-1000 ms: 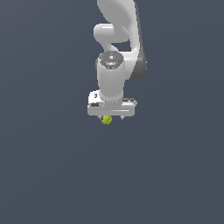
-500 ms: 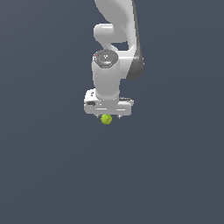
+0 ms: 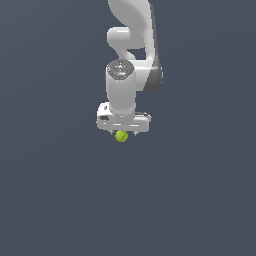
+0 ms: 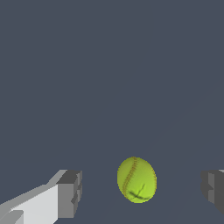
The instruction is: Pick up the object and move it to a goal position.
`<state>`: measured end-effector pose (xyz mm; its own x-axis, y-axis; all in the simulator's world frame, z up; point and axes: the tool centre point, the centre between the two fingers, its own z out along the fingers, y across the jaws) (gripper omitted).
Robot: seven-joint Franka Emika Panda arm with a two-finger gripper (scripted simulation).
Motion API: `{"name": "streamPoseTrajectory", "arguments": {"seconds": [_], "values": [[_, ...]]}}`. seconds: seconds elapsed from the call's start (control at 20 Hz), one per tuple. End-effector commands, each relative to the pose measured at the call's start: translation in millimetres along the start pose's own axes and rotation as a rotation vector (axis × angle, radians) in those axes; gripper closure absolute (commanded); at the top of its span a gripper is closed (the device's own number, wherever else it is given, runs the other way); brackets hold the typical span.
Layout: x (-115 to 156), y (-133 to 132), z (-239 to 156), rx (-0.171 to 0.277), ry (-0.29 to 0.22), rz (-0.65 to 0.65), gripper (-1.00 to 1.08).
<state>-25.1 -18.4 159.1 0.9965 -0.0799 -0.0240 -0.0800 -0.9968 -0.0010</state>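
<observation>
Straddling the ball (untouched), the pincer gapes wide.

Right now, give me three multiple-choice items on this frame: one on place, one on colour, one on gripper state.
1. Where is the ball?
A. between the fingers
B. far off beside the arm
C. on top of the wrist

2. The ball's colour?
A. red
B. yellow-green
C. blue

3. The gripper is:
A. shut on the ball
B. shut on nothing
C. open

Answers: 1 A, the wrist view shows a finger on each side of it. 2 B, yellow-green with dark seams. 3 C, gaps show on both sides of the ball.
</observation>
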Motion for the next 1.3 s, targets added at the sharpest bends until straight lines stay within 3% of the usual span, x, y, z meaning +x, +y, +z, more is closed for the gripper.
{"name": "streamPoseTrajectory", "arguments": {"seconds": [0.0, 0.7, 1.25], "values": [[-6, 2, 8, 0.001, 0.002, 0.017, -0.92], [-61, 19, 62, 0.002, 0.021, 0.156, -0.92], [-69, 22, 71, 0.001, 0.023, 0.175, -0.92]]}}
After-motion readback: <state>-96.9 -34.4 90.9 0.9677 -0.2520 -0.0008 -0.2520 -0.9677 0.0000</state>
